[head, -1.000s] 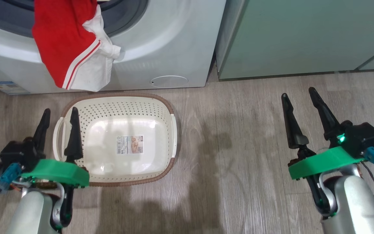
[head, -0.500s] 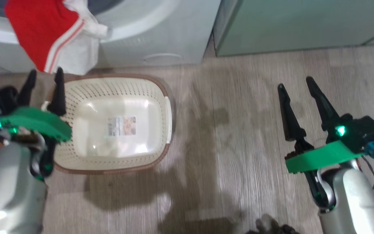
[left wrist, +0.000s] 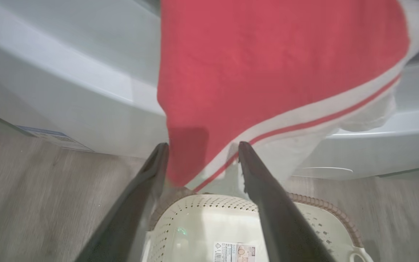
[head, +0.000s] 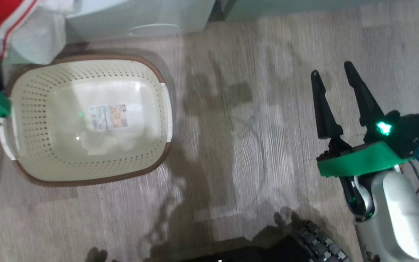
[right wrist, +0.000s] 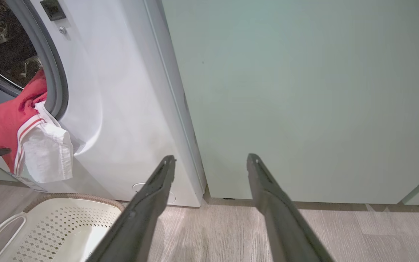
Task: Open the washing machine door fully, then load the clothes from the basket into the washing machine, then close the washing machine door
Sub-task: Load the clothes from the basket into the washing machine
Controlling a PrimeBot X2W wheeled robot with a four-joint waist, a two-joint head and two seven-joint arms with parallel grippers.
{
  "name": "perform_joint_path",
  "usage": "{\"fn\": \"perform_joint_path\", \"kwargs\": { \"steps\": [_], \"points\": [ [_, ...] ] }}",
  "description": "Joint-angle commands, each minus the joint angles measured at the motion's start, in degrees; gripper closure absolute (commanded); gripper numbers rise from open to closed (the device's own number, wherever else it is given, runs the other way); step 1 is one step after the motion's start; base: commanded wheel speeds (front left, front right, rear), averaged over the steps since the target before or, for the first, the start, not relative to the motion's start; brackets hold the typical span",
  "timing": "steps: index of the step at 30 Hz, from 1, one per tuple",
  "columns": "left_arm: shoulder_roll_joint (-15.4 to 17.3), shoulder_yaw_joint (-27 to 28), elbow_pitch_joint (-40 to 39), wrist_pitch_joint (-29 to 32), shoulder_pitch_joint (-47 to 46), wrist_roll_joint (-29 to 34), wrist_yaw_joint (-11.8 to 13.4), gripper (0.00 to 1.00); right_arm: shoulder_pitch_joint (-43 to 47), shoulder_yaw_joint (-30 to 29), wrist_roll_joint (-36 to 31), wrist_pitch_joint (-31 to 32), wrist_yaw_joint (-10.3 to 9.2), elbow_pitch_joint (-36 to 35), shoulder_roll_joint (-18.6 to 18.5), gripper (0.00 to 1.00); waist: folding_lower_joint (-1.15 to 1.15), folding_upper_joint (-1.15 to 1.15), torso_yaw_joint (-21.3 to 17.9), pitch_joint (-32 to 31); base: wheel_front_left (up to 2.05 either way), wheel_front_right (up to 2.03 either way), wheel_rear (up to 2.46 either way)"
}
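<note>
Wood floor (head: 231,145) — wide gap between basket (head: 96,180), right gripper (head: 331,69).

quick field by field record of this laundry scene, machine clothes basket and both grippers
washing machine: big white front-loader, opening uncovered
clothes: red fabric garment with white panel and stripes, draped out of the washer opening, hanging down its front
basket: cream perforated plastic, brown rim, empty, on the grey wood-look floor
left gripper: open, fingers flanking the garment's lower edge
right gripper: open, holding nothing, above bare floor
neighbour: pale green cabinet
</note>
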Motion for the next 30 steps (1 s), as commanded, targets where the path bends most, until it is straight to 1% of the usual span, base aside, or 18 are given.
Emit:
{"fn": "perform_joint_path", "kwargs": {
  "steps": [1, 3, 4, 8, 14, 15, 16, 18, 20, 24, 26, 30],
  "points": [
    [4.18, 1.83, 0.20, 0.02, -1.55, -0.45, -0.42, 0.00, -0.35, 1.62, 0.68, -0.77, 0.00, -1.29, -0.03, 0.00, -0.01, 0.00, -0.74, 1.28, 0.00, 0.00, 0.00],
    [4.65, 1.79, 1.03, -0.10, -2.31, -0.58, -0.63, 0.00, -0.60, 1.81, 0.76, -0.93, 0.00, -1.14, -0.03, 0.00, -0.01, 0.00, -0.89, 1.62, 0.00, 0.00, 0.00],
    [5.50, 1.51, 2.51, -0.17, -3.63, -0.68, -0.95, 0.00, -1.02, 2.09, 0.85, -1.21, 0.00, -0.90, -0.03, 0.00, -0.01, 0.00, -1.08, 2.24, 0.00, 0.00, 0.00],
    [6.56, 0.56, 3.72, -1.23, -5.50, -0.46, -1.42, 0.00, -1.52, 2.39, 0.97, -1.54, 0.00, -0.58, -0.03, 0.00, -0.01, 0.00, -1.29, 2.96, 0.00, 0.00, 0.00],
    [7.52, -1.86, 5.28, -3.13, -7.18, -0.55, -1.89, 0.00, -2.13, 2.87, 1.38, -2.04, 0.00, 0.17, -0.03, 0.00, -0.01, 0.00, -1.66, 3.50, 0.00, 0.00, 0.00],
    [7.64, -2.23, 5.47, -3.48, -7.28, -0.66, -1.92, 0.23, -2.19, 2.92, 1.43, -2.10, 0.00, 0.25, -0.03, 0.00, -0.01, 0.00, -1.69, 3.53, 0.00, 0.00, 0.00],
    [7.77, -2.59, 5.62, -3.91, -7.39, -0.74, -1.95, 0.53, -2.21, 2.94, 1.45, -2.16, 0.00, 0.34, -0.03, 0.00, -0.01, 0.00, -1.70, 3.52, 0.00, 0.00, 0.00],
    [7.97, -3.39, 5.81, -4.62, -7.44, -1.04, -1.99, 1.00, -2.22, 2.89, 1.48, -2.26, 0.00, 0.54, -0.03, 0.00, -0.01, 0.00, -1.66, 3.42, 0.00, 0.00, 0.00],
    [8.06, -4.44, 5.76, -4.70, -7.17, -1.66, -2.00, 1.00, -2.17, 2.80, 1.46, -2.35, 0.00, 0.73, -0.03, 0.00, -0.01, 0.00, -1.51, 3.22, 0.00, 0.00, 0.00],
    [8.22, -6.78, 4.44, -2.55, -5.99, -3.26, -2.02, 1.00, -1.79, 2.39, 1.43, -2.46, 0.00, 1.11, -0.03, 0.00, -0.01, 0.00, -0.76, 2.27, 0.00, 0.00, 0.00],
    [8.35, -7.99, 2.57, -0.65, -5.12, -4.14, -2.02, 1.00, -1.56, 2.12, 1.43, -2.50, 0.00, 1.27, -0.03, 0.00, -0.01, 0.00, -0.17, 1.59, 0.00, 0.00, 0.00],
    [9.78, -9.57, -3.47, 4.42, -3.32, -6.10, -2.02, 1.00, -1.05, 1.59, 1.43, -2.57, 0.00, 1.27, -0.03, 0.00, -0.01, 0.00, 0.93, 0.17, 0.00, 0.00, 0.00]
  ]
}}
